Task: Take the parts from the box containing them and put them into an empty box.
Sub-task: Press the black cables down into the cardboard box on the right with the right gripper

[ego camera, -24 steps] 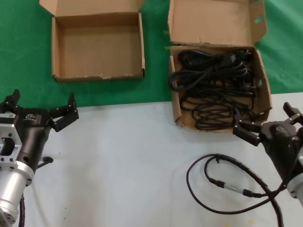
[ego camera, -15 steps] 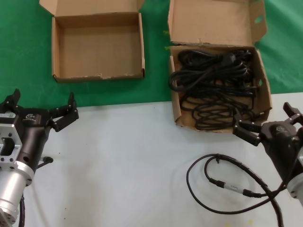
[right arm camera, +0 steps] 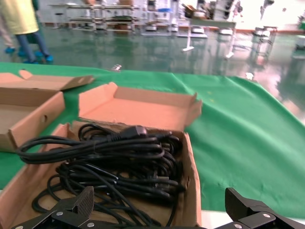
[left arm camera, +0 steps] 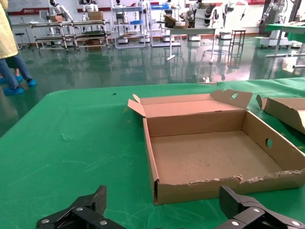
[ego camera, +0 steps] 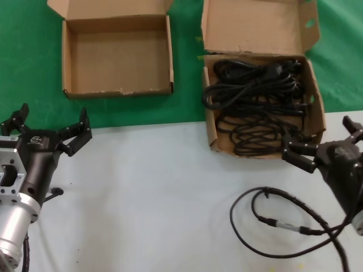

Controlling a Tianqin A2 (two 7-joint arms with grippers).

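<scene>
The black bundled power cords (ego camera: 255,102) lie piled in the brown box with the tall lid flap (ego camera: 255,25) at the back right. The empty low-walled box (ego camera: 116,56) sits at the back left. My left gripper (ego camera: 52,122) is open and empty, in front of the empty box, which fills the left wrist view (left arm camera: 214,157) beyond the gripper (left arm camera: 164,200). My right gripper (ego camera: 320,136) is open and empty at the cord box's near right corner. The right wrist view shows the cords (right arm camera: 114,157) and the box wall (right arm camera: 190,186) just beyond the gripper (right arm camera: 161,202).
The empty box stands on a green cloth (ego camera: 187,102), the cord box partly on it and partly on the near surface; the near surface is a white table (ego camera: 170,198). A thin looped robot cable with silver connectors (ego camera: 283,226) lies on the table by the right arm.
My right gripper has risen slightly, and the looped robot cable moved with it. My left gripper's fingers have shifted a little. The boxes and cords have not moved.
</scene>
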